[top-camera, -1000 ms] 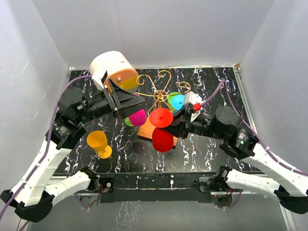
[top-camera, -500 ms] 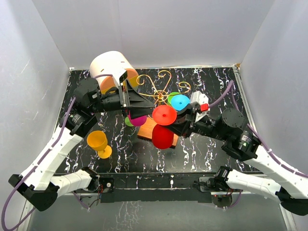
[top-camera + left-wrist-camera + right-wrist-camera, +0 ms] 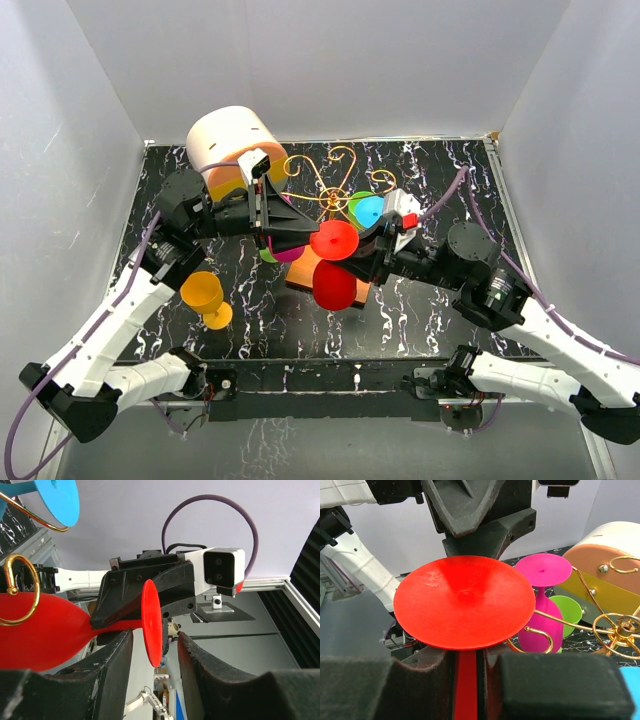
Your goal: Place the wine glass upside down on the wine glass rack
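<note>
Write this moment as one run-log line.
right gripper: shut on red wine glass stem | left gripper: open, astride its foot | wine glass rack: pink glass, blue glass hung | yellow glass: upright on table

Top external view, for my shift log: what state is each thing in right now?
red wine glass, foot up, bowl down, stem gripped by the right tool.
right tool, shut on the red stem.
left tool, open, straddling the red foot without touching.
magenta glass, hanging upside down on the wine glass rack.
blue glass, hanging upside down on the rack.
yellow glass, upright on the table, free.
</note>
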Robot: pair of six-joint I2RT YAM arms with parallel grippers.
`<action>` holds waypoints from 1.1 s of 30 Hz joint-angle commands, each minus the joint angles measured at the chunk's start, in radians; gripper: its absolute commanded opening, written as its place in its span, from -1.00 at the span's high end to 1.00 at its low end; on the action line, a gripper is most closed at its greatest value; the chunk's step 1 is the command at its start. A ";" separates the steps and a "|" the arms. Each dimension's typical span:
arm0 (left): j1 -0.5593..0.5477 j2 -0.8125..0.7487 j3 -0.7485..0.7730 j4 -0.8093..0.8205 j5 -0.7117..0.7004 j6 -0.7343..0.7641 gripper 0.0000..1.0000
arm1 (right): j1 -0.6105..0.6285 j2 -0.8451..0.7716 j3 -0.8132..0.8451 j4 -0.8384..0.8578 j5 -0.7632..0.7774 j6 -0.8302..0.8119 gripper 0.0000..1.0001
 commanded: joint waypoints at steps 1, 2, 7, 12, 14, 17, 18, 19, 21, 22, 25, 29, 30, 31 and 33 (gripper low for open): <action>-0.006 -0.017 -0.018 0.074 0.055 -0.063 0.22 | 0.000 0.006 0.015 0.089 0.004 0.006 1.00; -0.009 -0.015 -0.015 0.073 0.054 -0.062 0.23 | 0.000 0.008 0.013 0.092 0.004 0.007 1.00; -0.045 -0.007 -0.030 0.090 0.038 -0.070 0.37 | -0.001 0.012 0.006 0.101 0.018 0.017 1.00; -0.074 0.006 -0.049 0.112 0.029 -0.080 0.62 | -0.001 0.009 0.000 0.099 0.028 0.022 1.00; -0.080 0.011 -0.049 0.113 0.025 -0.080 0.74 | 0.000 0.003 -0.003 0.096 0.032 0.022 1.00; -0.085 0.009 -0.055 0.108 0.011 -0.082 0.99 | 0.000 -0.010 -0.013 0.092 0.042 0.025 1.00; -0.086 0.008 -0.060 0.107 0.006 -0.085 1.00 | -0.001 -0.016 -0.017 0.090 0.046 0.027 1.00; -0.087 0.007 -0.065 0.110 0.000 -0.090 1.00 | 0.000 -0.024 -0.024 0.087 0.052 0.031 1.00; -0.089 0.003 -0.078 0.122 -0.019 -0.104 1.00 | 0.000 -0.041 -0.032 0.074 0.069 0.047 0.97; -0.090 0.000 -0.085 0.125 -0.032 -0.115 1.00 | -0.001 -0.050 -0.033 0.062 0.070 0.052 0.76; -0.098 0.003 -0.103 0.159 -0.073 -0.168 1.00 | -0.002 -0.090 -0.033 -0.005 0.067 0.056 0.11; -0.112 0.022 -0.067 0.137 -0.106 -0.166 1.00 | -0.001 -0.171 -0.065 -0.040 0.120 0.061 -0.25; -0.113 0.028 -0.056 0.118 -0.109 -0.159 1.00 | -0.002 -0.194 -0.072 -0.047 0.135 0.062 -0.30; -0.114 0.033 -0.051 0.105 -0.113 -0.154 1.00 | -0.001 -0.213 -0.075 -0.057 0.148 0.062 -0.34; -0.116 0.040 -0.051 0.089 -0.124 -0.153 1.00 | -0.001 -0.252 -0.071 -0.081 0.166 0.057 -0.39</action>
